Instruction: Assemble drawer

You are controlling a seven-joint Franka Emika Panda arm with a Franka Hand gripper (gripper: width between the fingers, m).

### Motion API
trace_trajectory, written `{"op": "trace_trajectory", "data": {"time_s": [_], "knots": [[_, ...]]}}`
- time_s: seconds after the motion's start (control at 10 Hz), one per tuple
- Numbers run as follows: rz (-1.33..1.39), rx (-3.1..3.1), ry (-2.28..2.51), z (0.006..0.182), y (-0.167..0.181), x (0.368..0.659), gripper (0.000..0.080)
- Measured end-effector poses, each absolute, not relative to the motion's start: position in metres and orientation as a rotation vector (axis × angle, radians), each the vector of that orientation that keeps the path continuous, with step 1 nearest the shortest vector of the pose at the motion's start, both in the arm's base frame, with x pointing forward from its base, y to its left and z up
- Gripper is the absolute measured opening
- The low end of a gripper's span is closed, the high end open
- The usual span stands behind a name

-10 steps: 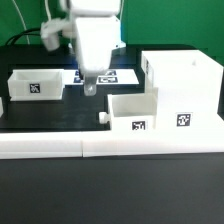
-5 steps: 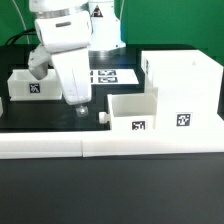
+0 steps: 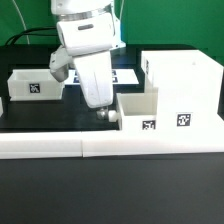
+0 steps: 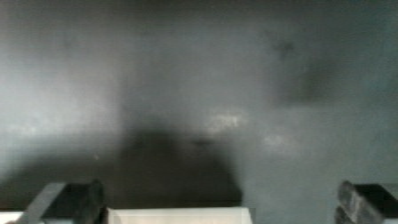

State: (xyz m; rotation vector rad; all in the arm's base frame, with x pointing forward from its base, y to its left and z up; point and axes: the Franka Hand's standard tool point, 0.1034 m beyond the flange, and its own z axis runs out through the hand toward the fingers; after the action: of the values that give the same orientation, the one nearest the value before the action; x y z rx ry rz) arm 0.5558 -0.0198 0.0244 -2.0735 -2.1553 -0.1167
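Hand (image 3: 104,113) low at tray (image 3: 138,114) edge, tray just beside case (image 3: 184,85).
Fingers (image 4: 71,200) spread wide, gripping nothing; second tray (image 3: 33,85) well apart on bench (image 3: 55,122).

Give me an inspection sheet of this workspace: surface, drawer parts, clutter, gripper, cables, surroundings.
Surface: black table, dark and matte.
Job's things: tall case at the exterior view's right; near tray beside it; left tray standing apart.
Clutter: nothing seen.
Grippers: gripper open, low at the near tray's left wall; contact cannot be told.
Cables: dark cable behind the left tray.
Surroundings: white border rail in front; marker board behind the arm, partly hidden.
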Motion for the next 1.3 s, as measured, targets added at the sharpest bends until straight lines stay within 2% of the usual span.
{"op": "trace_trajectory", "data": {"time_s": [0.7, 1.1, 1.3], "knots": [[-0.112, -2.124, -2.088, 0.026, 0.023, 0.558, 0.0649], [-0.094, -2.196, -2.023, 0.028, 0.025, 0.563, 0.0649], [-0.1, -2.223, -2.01, 0.031, 0.014, 0.562, 0.0649]]}}
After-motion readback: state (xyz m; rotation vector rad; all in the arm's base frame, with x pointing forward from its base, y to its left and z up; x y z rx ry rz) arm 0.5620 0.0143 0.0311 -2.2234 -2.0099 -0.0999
